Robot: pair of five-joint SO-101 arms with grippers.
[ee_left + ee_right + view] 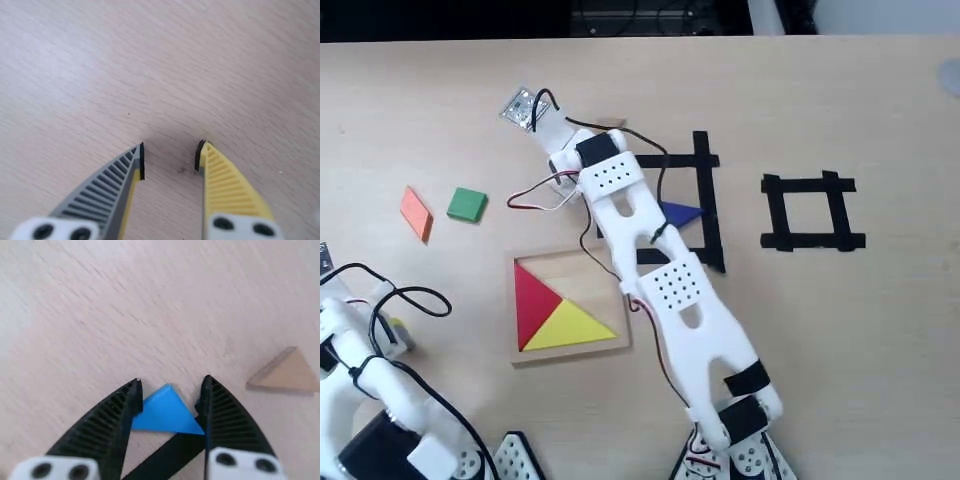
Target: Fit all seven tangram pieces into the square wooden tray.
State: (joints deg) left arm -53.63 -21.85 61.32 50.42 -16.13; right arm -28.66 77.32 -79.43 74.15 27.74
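The square wooden tray (592,283) holds a red triangle (533,298) and a yellow triangle (572,326). A blue triangle (681,212) lies on the table beside black tape, half under my raised right arm (620,195). In the right wrist view my right gripper (170,389) is open, and the blue triangle (166,413) shows between its black fingers, lower down. A wood-coloured triangle (287,372) lies off to one side (611,123). An orange parallelogram (416,212) and a green square (467,205) sit at the left. My left gripper (170,159) is open over bare table.
Two squares of black tape mark the table, one (704,190) under the right arm and one (813,212) farther right. Loose cables hang from the right arm over the tray's far side. The left arm (365,385) rests at the near left corner.
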